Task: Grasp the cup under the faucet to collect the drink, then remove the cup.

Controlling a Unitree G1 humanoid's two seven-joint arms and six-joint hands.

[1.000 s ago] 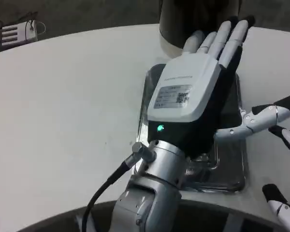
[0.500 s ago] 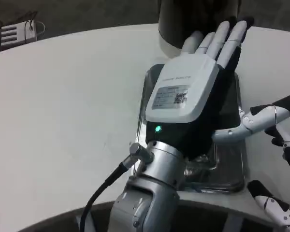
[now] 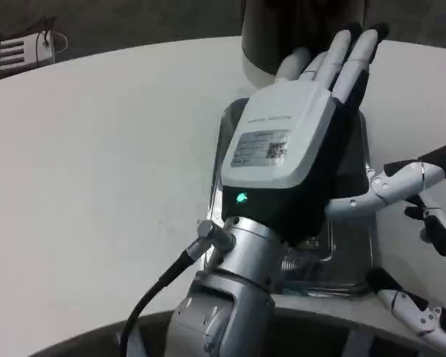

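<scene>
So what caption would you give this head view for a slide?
Left robot hand, fingers extended, reaches over a metal tray toward the dark dispenser; right robot hand moves in open toward the tray.

Head camera looks steeply down, close over table (image 3: 97, 163).

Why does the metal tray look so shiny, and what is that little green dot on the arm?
In the head view, the tray mirrors the room light, so its rim and floor show bright streaks. The green dot is a small lit lamp at the wrist of the left hand. The dark dispenser behind sits in shade, showing little detail.
</scene>
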